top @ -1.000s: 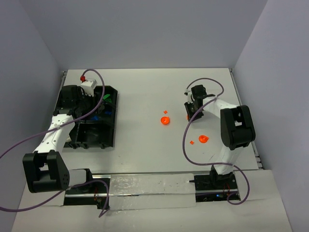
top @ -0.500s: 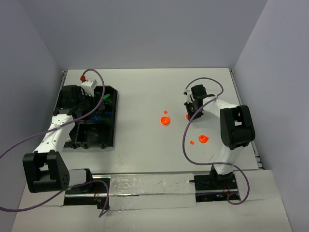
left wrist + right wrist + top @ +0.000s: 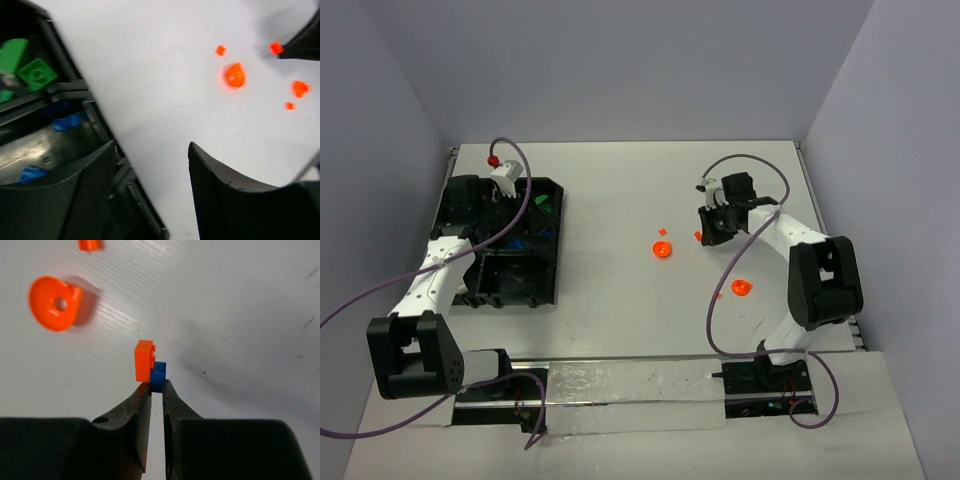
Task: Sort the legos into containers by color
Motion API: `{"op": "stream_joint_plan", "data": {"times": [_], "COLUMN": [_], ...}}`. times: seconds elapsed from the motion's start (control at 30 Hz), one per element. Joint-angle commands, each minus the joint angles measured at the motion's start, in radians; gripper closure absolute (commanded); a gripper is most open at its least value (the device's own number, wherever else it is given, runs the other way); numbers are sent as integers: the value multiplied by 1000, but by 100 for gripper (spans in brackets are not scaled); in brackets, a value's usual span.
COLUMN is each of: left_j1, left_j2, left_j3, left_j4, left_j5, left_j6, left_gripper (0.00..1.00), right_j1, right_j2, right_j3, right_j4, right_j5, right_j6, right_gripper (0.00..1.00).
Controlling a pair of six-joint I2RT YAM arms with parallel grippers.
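My right fingers (image 3: 141, 412) had just pinched a blue brick (image 3: 159, 375) stuck to an orange brick (image 3: 144, 360), a pair needing splitting; left fingers (image 3: 85, 190) stood spread above the tray (image 3: 70, 89).

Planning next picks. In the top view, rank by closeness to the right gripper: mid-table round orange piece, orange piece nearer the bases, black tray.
1. Round orange piece, to the right gripper's left.
2. Orange piece, toward the bases.
3. Black tray, far left.
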Motion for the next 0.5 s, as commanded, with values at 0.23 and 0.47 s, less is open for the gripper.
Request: {"op": "stream_joint_plan", "data": {"times": [0.23, 0.47], "left_j1": [-118, -199], "left_j2": [94, 177], "left_j3": [-23, -14], "left_j4": [176, 256], "left_j5": [218, 242], "left_j6": [-371, -513], "left_gripper": [32, 30], "right_j1": [220, 360], "right_j2": [-125, -106], "right_j3": [4, 61], "right_j4": [116, 136], "right_j5": [-104, -61], "right_j6": [86, 110], "right_gripper": [100, 100]}}
